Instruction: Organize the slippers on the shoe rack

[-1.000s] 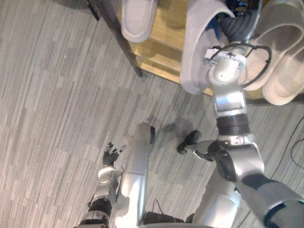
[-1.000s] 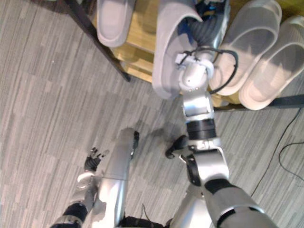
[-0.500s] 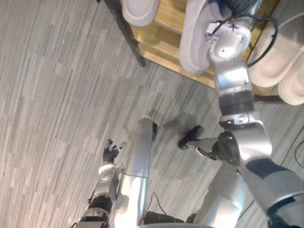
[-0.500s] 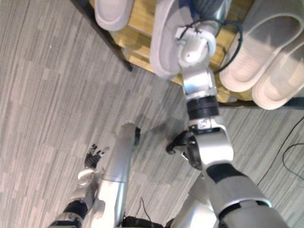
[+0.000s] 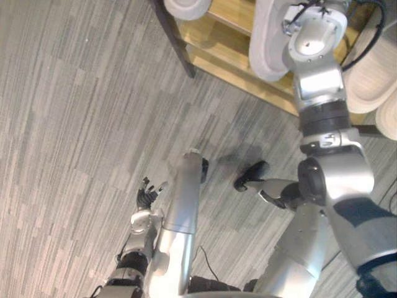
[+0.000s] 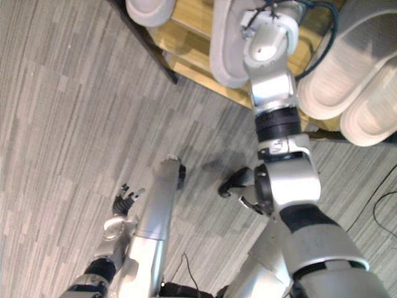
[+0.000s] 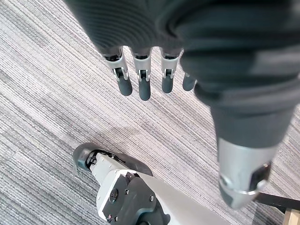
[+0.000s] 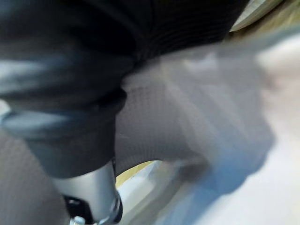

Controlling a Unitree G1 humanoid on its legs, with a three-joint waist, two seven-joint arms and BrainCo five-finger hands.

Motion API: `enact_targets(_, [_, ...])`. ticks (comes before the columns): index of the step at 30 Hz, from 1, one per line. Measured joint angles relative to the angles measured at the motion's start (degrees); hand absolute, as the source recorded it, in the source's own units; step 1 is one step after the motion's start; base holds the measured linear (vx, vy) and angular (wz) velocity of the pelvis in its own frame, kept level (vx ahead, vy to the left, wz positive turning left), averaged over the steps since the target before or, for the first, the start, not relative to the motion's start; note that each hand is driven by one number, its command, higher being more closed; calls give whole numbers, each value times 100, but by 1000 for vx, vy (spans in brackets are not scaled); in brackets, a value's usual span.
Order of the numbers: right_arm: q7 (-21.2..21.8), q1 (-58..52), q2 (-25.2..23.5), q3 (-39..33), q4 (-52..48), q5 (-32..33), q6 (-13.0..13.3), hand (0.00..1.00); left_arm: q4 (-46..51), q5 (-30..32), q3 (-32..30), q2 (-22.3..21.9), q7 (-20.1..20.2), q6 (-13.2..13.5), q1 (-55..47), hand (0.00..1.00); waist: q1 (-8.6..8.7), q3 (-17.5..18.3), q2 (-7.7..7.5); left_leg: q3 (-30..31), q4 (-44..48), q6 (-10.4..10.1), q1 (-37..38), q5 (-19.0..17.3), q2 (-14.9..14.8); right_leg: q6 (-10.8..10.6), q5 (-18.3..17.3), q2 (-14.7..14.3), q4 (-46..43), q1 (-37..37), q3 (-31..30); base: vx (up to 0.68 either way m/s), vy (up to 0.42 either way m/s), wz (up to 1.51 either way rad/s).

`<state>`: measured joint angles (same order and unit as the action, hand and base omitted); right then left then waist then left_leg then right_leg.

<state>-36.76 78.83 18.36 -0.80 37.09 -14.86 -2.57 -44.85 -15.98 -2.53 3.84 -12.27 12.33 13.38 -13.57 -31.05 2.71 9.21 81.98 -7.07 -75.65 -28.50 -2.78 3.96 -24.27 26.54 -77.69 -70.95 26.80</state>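
At shoe rack (image 5: 217,43), four slippers (image 6: 338,74) (pale grey)

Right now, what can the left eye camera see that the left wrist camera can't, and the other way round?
Left eye view's own: the wooden shoe rack, with a grey slipper at its front and pale slippers beside it. Left wrist view's own: a close look along the left hand, its straight dark-tipped fingers hanging over the floor, holding nothing. Both share: the grey striped carpet and that open left hand, low and away from the rack.
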Motion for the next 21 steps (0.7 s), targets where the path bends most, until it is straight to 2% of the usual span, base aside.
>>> enact_targets(11, [94, -440, -321, -7, -53, 132, -105, 0, -16, -10, -10, 10, -14, 10, 46, 0, 23, 0, 0, -84, -171, 11, 296, 13, -123, 10, 14, -118, 193, 239, -7, -14, 7, -4])
enact_targets(21, [181, -708, -489, -77, -534, 104, -234, 0, -18, -156, -59, 19, -33, 2, 43, 0, 63, 1, -1, -104, -298, -14, 385, 28, -179, 37, 40, -179, 311, 314, 27, -2, 2, -1])
